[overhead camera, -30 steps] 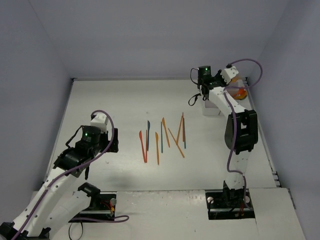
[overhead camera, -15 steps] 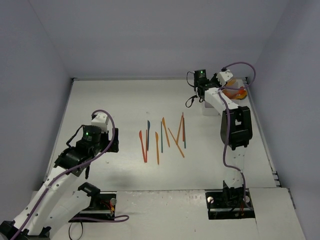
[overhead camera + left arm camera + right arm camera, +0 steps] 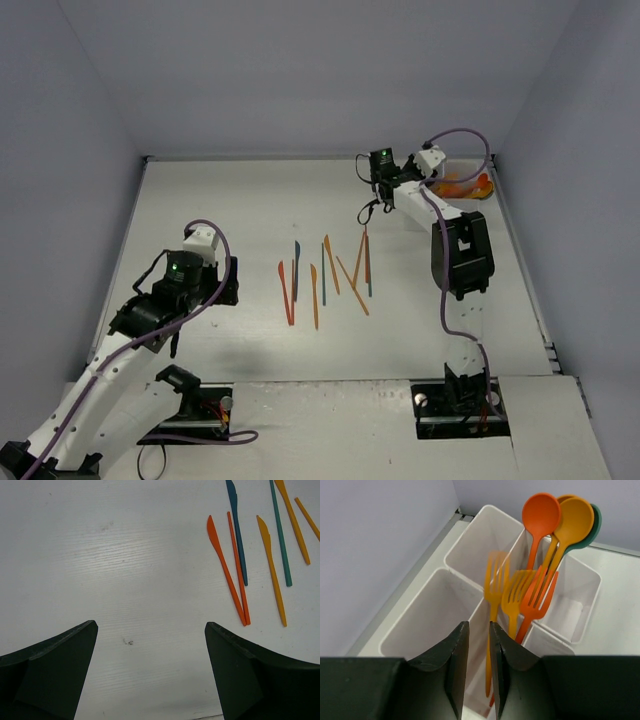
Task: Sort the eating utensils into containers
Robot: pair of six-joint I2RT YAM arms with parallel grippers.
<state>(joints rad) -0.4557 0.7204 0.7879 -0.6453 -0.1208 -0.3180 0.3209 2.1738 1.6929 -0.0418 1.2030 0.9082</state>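
Note:
Several orange, yellow and teal-blue utensils (image 3: 325, 275) lie side by side mid-table. In the left wrist view an orange knife (image 3: 227, 575), a blue knife (image 3: 236, 530) and a yellow knife (image 3: 272, 575) lie ahead and to the right of my left gripper (image 3: 150, 624), which is wide open and empty over bare table. My right gripper (image 3: 479, 625) has its jaws a narrow gap apart with nothing between them, just above the white tray (image 3: 480, 535). Three forks (image 3: 540, 592) stand in one compartment, one of them a blurred yellow fork (image 3: 495, 580). Four spoons (image 3: 541, 512) stand in another compartment.
The tray stands in the far right corner against the walls; in the top view its orange contents (image 3: 468, 186) show behind the right arm (image 3: 458, 250). The left arm (image 3: 150, 310) stands low at the left. Grey walls enclose the table.

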